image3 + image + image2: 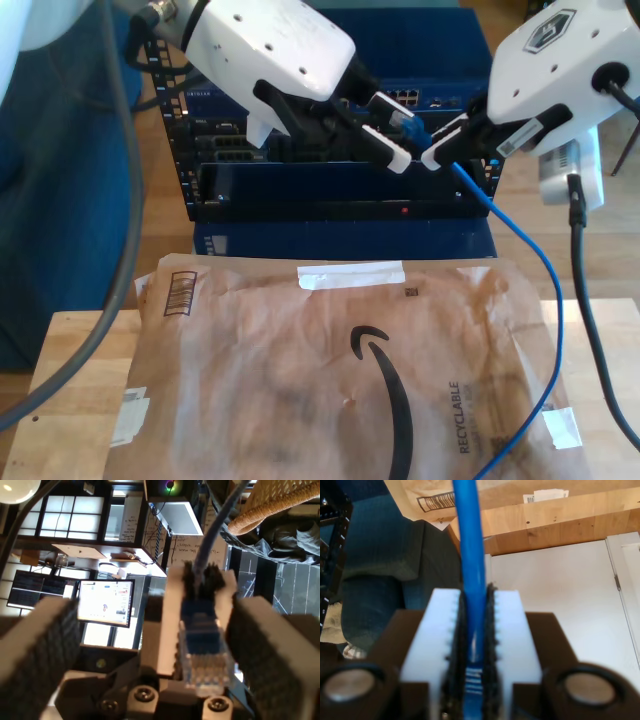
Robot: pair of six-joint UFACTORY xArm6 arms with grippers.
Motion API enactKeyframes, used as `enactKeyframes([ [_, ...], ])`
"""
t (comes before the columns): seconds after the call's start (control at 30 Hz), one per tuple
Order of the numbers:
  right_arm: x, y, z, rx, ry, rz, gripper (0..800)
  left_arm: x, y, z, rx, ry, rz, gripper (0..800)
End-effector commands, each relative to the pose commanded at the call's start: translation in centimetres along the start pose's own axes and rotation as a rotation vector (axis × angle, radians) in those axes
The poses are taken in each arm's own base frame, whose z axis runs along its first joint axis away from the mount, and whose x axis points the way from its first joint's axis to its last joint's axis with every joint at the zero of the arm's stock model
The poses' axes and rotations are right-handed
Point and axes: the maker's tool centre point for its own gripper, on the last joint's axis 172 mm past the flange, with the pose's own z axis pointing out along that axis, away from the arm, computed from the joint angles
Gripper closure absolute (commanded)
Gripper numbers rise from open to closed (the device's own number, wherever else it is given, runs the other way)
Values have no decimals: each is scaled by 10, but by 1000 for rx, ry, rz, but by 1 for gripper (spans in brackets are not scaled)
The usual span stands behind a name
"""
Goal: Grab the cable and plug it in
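The cable is thin and bright blue, and it trails from my second gripper down past the brown envelope at the exterior view's right. My second gripper is shut on the cable just behind its translucent blue plug. My first gripper, on the arm at the exterior view's left, is open with its fingers on either side of that plug. In the first wrist view the plug points toward the camera between my first gripper's wide-apart black pads.
Behind both grippers stands a dark blue equipment rack with a row of network ports. A large brown padded envelope covers the wooden table. A thick black arm cable hangs at the exterior view's right.
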Motion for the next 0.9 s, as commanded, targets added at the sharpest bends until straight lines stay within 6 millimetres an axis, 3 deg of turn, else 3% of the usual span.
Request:
enactKeyframes([
  [0.13,1,0,1,-1,1,1,797,2,1,-1,-2,-2,-3,505],
  [0.73,0,2,3,-8,3,-3,797,-5,1,-5,-10,-33,11,510],
  [0.9,0,2,3,-8,3,-3,797,-4,1,-5,-11,-30,9,575],
])
